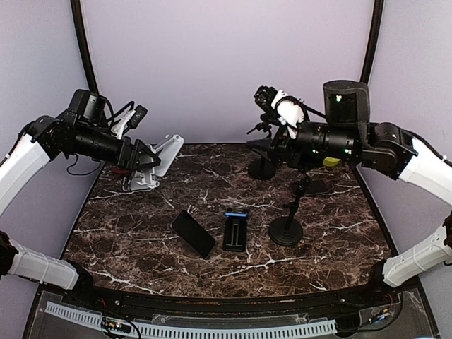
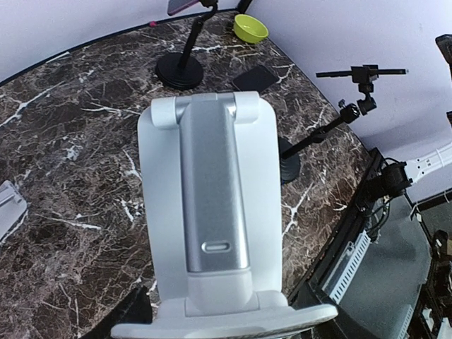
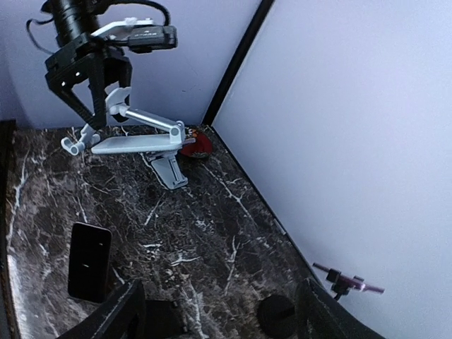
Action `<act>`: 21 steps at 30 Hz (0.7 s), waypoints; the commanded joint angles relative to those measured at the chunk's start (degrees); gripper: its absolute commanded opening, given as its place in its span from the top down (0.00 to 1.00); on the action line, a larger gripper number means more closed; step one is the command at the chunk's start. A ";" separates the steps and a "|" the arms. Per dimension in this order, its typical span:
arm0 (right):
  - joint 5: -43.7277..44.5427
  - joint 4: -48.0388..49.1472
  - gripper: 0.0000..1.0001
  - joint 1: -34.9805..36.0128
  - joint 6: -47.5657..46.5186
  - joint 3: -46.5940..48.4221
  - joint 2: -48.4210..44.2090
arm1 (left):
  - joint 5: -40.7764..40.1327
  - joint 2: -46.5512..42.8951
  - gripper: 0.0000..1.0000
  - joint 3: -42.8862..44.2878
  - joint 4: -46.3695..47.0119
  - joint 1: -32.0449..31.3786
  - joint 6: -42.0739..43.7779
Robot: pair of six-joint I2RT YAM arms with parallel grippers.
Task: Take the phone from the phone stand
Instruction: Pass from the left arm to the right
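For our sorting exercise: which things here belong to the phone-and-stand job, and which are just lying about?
Job: black phone, flat on the table; white phone stand, raised above it.
Lying about: two black pole stands; green bowl; black block with blue edge; second white stand; red object.

No words, numbers or logos are showing clearly enough to read in any view. The phone is lying dark-faced on the bench, and the phone stand is presenting only a plain, unmarked back.
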 commanded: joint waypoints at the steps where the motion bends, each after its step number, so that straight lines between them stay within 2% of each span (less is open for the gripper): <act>1: 11.44 8.95 0.35 6.86 -12.14 -3.00 -0.77 | 4.74 0.77 0.58 4.43 -1.84 -2.59 1.20; 6: 14.62 13.86 0.44 10.86 -18.79 -3.87 1.24 | 2.96 4.14 0.59 5.94 -4.90 -7.23 1.29; 12: 17.44 16.59 0.51 14.27 -25.92 -3.09 5.78 | 2.62 5.96 0.60 7.26 -3.63 -13.42 -0.21; 21: 10.59 11.03 0.56 14.79 -27.86 -0.42 9.09 | 1.94 9.69 0.60 10.97 -4.91 -19.88 0.09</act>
